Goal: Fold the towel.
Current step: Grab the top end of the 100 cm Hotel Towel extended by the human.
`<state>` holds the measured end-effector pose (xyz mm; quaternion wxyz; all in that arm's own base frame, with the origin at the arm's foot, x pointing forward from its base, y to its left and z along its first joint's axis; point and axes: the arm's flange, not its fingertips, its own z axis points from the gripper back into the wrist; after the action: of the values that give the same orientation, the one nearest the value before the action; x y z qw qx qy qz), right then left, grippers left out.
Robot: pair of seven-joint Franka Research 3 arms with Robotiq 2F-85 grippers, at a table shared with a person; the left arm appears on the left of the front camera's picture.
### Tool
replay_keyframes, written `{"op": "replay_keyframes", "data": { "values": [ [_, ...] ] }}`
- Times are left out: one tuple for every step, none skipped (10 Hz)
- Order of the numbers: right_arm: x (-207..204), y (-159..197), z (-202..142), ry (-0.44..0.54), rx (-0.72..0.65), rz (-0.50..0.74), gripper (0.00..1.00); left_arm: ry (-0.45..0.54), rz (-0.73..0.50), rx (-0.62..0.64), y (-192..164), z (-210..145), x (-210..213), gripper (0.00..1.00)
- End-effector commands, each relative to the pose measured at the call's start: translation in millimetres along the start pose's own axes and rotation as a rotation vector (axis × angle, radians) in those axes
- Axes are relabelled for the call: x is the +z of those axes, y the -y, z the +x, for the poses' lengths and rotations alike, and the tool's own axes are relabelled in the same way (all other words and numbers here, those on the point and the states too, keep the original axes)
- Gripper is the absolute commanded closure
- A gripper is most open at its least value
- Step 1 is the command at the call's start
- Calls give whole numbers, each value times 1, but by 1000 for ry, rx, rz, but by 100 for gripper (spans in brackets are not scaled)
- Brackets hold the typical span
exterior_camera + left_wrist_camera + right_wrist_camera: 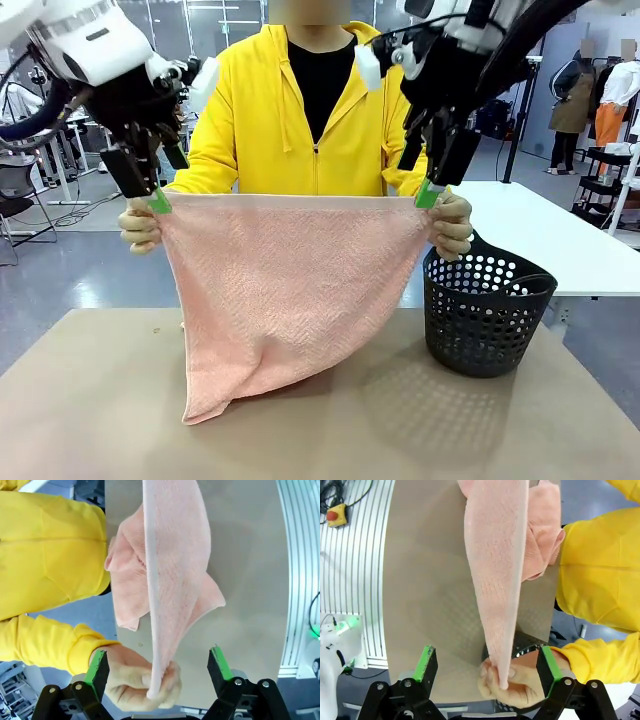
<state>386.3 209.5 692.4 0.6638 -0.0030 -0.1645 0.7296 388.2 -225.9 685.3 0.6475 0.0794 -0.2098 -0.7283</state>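
Plainly, our left gripper (146, 190) stands wide open with nothing clamped. In its wrist view the left gripper (158, 661) has its two green pads (97, 663) set far apart. Between them sits the hand under the left gripper (134, 681), pinching a top corner of the towel (175, 555). That hand's knuckles lie just beside one pad, though we cannot tell whether they touch. The other pad stands clear of the cloth. Our right gripper (432, 180) is spread just as wide. Seen from its wrist, the right gripper (486, 661) straddles the hand under the right gripper (516, 686), which grips the towel's (495, 555) other top corner. The fingers do not close on either. From the front, the towel (290, 290) hangs stretched between the two hands. Its upper hem is level with the grippers' fingertips, and its lower end sags onto the table (90, 410) below. Each held corner (140, 228) (452, 226) is just under a gripper. The black basket (486, 312) stands on the table below the right gripper, just beside the towel.
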Motion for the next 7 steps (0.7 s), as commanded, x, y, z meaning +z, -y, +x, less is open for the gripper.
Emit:
{"op": "replay_keyframes", "data": {
  "values": [
    [-22, -3, 5, -11, -20, 12, 0, 10, 8, -32, 1, -2, -18, 0],
    [-33, -3, 5, -12, -20, 15, 0, 7, -1, -20, 1, -2, -26, 0],
    [-44, -2, 5, -7, -26, 15, 0, -7, -23, -15, 3, -4, -36, 0],
    [-54, -2, 2, 0, -27, 25, 0, -11, -43, 3, 4, -7, -47, 0],
    [-60, -4, 1, -8, -19, 37, 0, 9, -58, 25, 5, -11, -54, 0],
    [-64, -5, 1, -11, -21, 46, 0, 14, -68, 37, 5, -14, -59, 0],
    [-66, -5, 0, -10, -17, 49, 0, 22, -72, 33, 5, -13, -60, 29]
  ]
}}
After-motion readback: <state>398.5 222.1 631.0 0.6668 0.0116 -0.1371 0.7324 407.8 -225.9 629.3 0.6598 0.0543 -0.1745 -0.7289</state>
